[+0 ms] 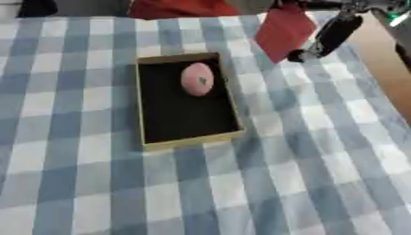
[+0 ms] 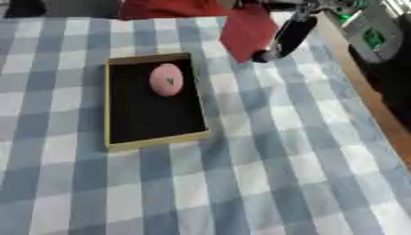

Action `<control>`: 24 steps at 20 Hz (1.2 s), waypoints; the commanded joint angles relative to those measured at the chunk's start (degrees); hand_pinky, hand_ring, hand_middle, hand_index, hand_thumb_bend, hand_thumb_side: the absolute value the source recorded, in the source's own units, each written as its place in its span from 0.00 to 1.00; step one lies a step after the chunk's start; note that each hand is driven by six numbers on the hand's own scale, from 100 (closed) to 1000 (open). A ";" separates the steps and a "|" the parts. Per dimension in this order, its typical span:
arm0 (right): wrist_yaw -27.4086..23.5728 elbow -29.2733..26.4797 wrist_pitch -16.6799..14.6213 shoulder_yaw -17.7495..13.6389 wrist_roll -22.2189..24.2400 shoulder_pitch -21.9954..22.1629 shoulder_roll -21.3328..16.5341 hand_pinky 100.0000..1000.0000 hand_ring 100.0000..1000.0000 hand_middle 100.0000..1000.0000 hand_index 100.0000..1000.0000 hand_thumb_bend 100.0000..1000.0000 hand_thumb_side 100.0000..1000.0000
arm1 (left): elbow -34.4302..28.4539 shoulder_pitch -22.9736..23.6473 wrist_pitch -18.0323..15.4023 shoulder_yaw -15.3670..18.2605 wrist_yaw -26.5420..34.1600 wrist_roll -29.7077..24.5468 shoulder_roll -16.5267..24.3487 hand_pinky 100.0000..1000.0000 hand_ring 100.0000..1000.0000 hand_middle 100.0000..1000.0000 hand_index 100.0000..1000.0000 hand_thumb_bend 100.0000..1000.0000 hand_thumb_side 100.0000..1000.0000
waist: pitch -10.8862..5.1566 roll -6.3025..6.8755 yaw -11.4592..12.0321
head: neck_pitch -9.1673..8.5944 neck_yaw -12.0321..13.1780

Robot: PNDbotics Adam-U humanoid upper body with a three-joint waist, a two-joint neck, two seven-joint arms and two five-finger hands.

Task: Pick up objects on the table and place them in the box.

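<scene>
Pink oval object (image 1: 197, 79) already sits in the shallow black-lined cardboard box (image 1: 192, 140) mid-table, right hand (image 1: 333, 34) near the far right corner grasping a red block (image 1: 282, 29), likely boxward next.

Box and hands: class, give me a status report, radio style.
Right hand at far right, holding red block, fingers unclear. Left hand out of view. Pink oval object already inside box, far end. Nothing blocking the box.

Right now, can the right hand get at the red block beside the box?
Yes: the right hand already holds the red block; the box lies clear.
</scene>
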 commanded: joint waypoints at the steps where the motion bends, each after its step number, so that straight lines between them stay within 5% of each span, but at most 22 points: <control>1: -0.64 -2.90 1.89 2.43 1.51 -1.96 0.43 0.52 0.59 0.67 0.77 0.35 0.05 | -0.86 -0.92 -0.12 0.27 0.05 -0.33 0.87 0.84 0.84 0.75 0.84 0.00 0.84 | -1.80 0.03 0.27 | 0.58 -0.70; 11: -0.15 -3.78 3.52 7.17 5.28 -3.87 5.93 0.52 0.59 0.67 0.76 0.33 0.09 | -0.86 -1.47 -0.29 0.26 0.25 -0.46 0.50 0.84 0.84 0.75 0.84 0.00 0.83 | -2.34 -0.54 1.29 | 1.32 -1.20; 24: 3.89 3.26 2.91 9.27 4.60 -5.48 11.48 0.52 0.60 0.67 0.77 0.35 0.14 | -0.86 -1.91 -0.38 0.15 0.48 -0.60 -0.11 0.84 0.84 0.75 0.84 0.00 0.83 | -2.20 -0.72 2.24 | 2.00 -1.71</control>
